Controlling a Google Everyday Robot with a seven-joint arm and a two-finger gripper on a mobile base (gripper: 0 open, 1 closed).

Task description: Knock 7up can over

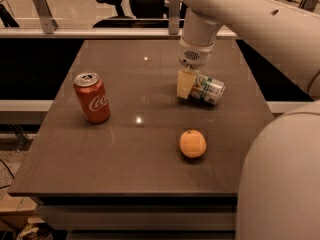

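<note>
The 7up can (pixel 208 89), silver-white with green bands, lies on its side on the dark table (pixel 125 169), toward the far right. My gripper (pixel 186 84) hangs from the white arm and sits right at the can's left end, its pale finger (pixel 184 84) touching or nearly touching the can.
A red Coca-Cola can (pixel 92 97) stands upright at the left of the table. An orange (pixel 193 143) lies in front of the 7up can, nearer the front edge. My white arm and body fill the right side. Office chairs stand beyond the far edge.
</note>
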